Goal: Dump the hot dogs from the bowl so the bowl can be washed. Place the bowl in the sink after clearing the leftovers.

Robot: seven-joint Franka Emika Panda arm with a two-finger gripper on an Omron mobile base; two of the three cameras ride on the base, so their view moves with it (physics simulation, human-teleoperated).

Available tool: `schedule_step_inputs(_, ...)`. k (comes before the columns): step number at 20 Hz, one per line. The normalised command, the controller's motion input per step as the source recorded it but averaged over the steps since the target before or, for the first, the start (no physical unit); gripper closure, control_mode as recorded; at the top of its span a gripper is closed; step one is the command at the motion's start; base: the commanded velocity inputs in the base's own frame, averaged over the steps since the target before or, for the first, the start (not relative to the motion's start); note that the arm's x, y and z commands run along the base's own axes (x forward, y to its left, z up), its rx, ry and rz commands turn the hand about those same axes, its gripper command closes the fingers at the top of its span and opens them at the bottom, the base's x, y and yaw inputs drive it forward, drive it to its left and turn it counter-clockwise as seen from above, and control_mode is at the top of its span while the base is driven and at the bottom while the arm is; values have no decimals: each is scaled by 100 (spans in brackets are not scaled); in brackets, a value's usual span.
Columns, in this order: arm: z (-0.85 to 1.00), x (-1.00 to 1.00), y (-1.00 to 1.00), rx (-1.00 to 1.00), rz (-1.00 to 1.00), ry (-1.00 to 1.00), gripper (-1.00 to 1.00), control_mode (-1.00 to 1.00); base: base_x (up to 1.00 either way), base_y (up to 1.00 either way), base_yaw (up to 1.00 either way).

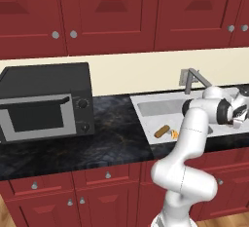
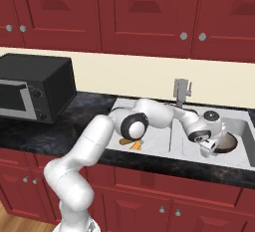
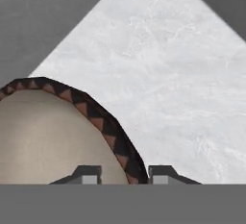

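**Bowl down in the sink, pincer straddling its rim**

The bowl [image 2: 226,143] sat in the right part of the sink [image 2: 158,136], empty as far as the cream inside showed. The pincer [image 3: 125,175] was low over it, one fingertip inside the rim and one outside, jaws narrow with the patterned edge between them. Whether the pads actually touched the rim could not be told, so grip versus just-released was unclear. In the left base view the arm reached across the basin to the far right edge of the picture.

The hot dogs [image 1: 165,132] lay in the left part of the sink, a tan bun piece beside small orange bits, well apart from the bowl. The faucet [image 1: 192,78] stood behind the basin, and a microwave [image 1: 44,102] sat on the black bench [image 1: 112,138] to the left.

Risks, as a guess: if the jaws pulled up before opening enough, the rim could catch a fingertip and the bowl could tip or drag across the basin floor. A sideways retreat could knock the bowl against the sink wall. The arm's elbow hung low over the food, so a wide swing back might sweep the pieces around.
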Motion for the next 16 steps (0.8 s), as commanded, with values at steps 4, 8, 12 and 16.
schedule_step_inputs(4,58,-14,12,0,-11,-12,-100,-100,0,0,0)
schedule_step_inputs(8,98,-35,26,0,-9,-14,-100,-100,0,0,0)
schedule_step_inputs(12,100,-86,38,0,-10,-17,-100,-100,0,0,0)
schedule_step_inputs(16,83,-100,69,0,-6,-25,-100,-100,0,0,0)
